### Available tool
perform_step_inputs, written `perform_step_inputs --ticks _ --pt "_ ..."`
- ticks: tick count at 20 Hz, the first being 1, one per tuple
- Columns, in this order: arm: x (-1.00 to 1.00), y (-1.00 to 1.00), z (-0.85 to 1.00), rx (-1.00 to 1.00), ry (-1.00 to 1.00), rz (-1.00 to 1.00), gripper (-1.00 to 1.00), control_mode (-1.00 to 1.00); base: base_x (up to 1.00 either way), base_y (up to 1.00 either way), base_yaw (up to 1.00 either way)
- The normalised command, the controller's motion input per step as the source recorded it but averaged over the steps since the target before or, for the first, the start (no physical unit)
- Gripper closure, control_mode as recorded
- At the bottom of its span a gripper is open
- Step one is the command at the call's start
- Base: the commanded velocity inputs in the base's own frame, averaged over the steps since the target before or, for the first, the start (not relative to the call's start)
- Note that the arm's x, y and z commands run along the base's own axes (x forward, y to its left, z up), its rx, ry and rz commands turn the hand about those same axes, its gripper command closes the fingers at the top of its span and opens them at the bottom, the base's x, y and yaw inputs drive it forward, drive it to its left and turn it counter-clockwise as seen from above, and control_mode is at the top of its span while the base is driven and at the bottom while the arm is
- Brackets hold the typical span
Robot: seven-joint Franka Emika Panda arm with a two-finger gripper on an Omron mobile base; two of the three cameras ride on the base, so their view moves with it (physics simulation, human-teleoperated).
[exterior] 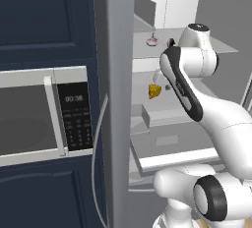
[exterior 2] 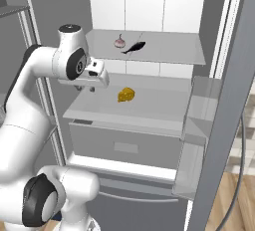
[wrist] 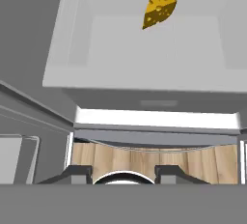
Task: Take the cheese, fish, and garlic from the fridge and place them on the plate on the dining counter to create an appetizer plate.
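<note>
From the left base view, the fridge (exterior: 147,119) stands open beside a microwave (exterior: 44,116); a yellow-orange cheese (exterior: 155,91) wedge sits on the middle shelf, just left of the white arm, and a pinkish garlic (exterior: 153,39) sits on the shelf above.

From the right base view, the garlic sits just beside a slender dark fish (exterior 2: 133,48) on the upper shelf. The cheese lies on the shelf below, near the gripper (exterior 2: 84,88), empty, its spread unclear.

In the hand view, the holed wedge lies far back on the pale shelf.

- The cheese (exterior 2: 126,94), a yellow holed wedge, is set on the middle shelf of the open fridge (exterior 2: 149,6).
- The garlic (exterior 2: 119,41) and dark fish (exterior 2: 133,48) are laid side by side on the shelf above.
</note>
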Motion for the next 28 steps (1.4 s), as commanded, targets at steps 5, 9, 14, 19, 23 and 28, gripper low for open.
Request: perform_step_inputs --ticks 5,9,14,19,23,28 --pt "-0.01 -0.05 -0.05 0.00 -0.05 -0.05 -1.00 -1.00 0.00 0.00 0.00" --pt "-0.01 -0.15 -0.21 0.00 -0.08 -0.14 -1.00 -1.00 0.00 0.00 0.00" --pt "0.00 -0.12 -0.26 0.00 -0.06 -0.17 -1.00 -1.00 0.00 0.00 0.00" --pt "0.16 -0.15 -0.26 0.00 0.00 -0.12 -1.00 -1.00 0.00 0.00 0.00" --pt "0.38 -0.03 -0.28 0.00 0.00 -0.10 -1.00 -1.00 0.00 0.00 0.00" --pt "0.47 0.00 -0.26 0.00 0.00 -0.09 -1.00 -1.00 0.00 0.00 0.00"
